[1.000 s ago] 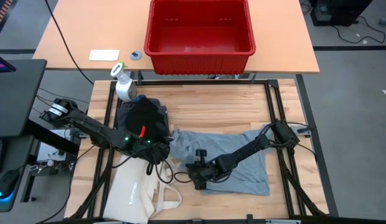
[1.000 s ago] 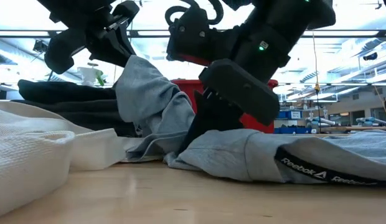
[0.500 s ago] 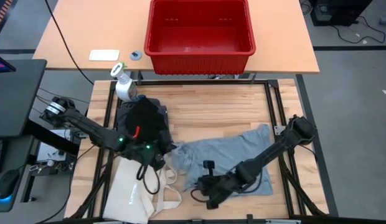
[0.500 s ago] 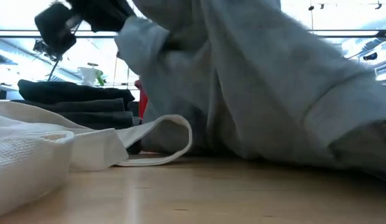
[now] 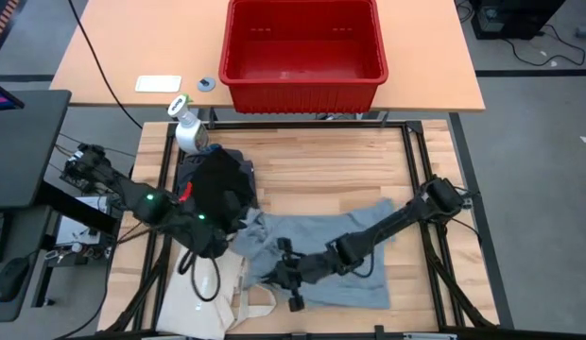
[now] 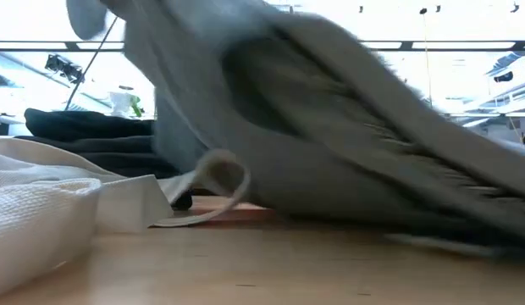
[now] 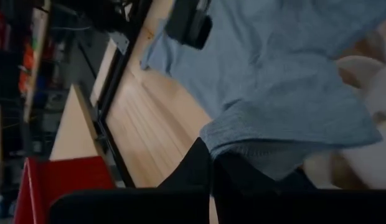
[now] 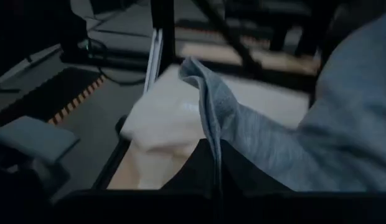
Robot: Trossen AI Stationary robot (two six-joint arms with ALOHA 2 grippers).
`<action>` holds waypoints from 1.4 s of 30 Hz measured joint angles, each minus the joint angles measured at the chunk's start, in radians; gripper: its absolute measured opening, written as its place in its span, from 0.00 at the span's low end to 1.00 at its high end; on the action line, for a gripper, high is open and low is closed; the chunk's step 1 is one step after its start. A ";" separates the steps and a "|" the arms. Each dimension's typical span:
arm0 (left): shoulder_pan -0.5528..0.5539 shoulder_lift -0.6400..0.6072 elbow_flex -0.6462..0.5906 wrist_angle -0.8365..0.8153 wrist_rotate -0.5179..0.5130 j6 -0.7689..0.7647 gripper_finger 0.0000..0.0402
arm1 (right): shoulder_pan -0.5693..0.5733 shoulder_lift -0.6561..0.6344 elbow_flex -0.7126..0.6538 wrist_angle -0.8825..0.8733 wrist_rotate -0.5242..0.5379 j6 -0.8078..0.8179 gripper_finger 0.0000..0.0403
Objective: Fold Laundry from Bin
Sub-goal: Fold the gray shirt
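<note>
From above I see my left hand point(image 5: 220, 247) and right hand point(image 5: 291, 280) both clamped on the grey shirt point(image 5: 354, 269) over the bench point(image 5: 321, 165); low down, cloth blocks much of the view. The bin point(image 5: 303, 45) sits behind.

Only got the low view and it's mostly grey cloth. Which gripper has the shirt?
Observer: Both. The left gripper is shut on the hem of the light grey shirt, as its wrist view shows.
Operator: And the right one?
Observer: The right gripper is shut on another edge of the shirt, well above the table's near side in the high view.
Operator: Anything left in the bin?
Observer: The high view shows the red bin with only bare floor inside, on the far table.
Operator: What's the white stuff on my left?
Observer: A cream tote bag, lying at the near left corner with its handles beside the shirt.
</note>
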State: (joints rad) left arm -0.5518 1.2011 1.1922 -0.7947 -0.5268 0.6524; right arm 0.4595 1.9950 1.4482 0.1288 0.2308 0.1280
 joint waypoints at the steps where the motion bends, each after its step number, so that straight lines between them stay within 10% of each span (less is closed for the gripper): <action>1: -0.009 0.000 0.025 -0.043 -0.001 -0.028 0.01 | -0.011 0.000 0.010 0.020 -0.011 -0.030 0.02; 13: -0.067 0.001 0.270 -0.156 0.001 -0.065 0.00 | -0.063 -0.007 0.100 0.134 -0.133 -0.254 0.03; 20: 0.029 0.034 0.274 -0.066 0.083 0.070 0.00 | 0.027 -0.037 0.104 -0.049 0.051 -0.209 0.03; 28: 0.171 0.185 0.276 0.056 0.312 0.216 0.00 | 0.133 -0.062 0.106 -0.332 0.344 0.109 0.04; 42: 0.328 0.348 0.274 0.422 0.562 0.469 0.00 | 0.275 -0.081 0.105 -0.805 0.360 0.579 0.04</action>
State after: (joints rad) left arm -0.2235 1.5495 1.4666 -0.3732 0.0348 1.1214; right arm 0.7345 1.9141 1.5536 -0.6761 0.5908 0.7066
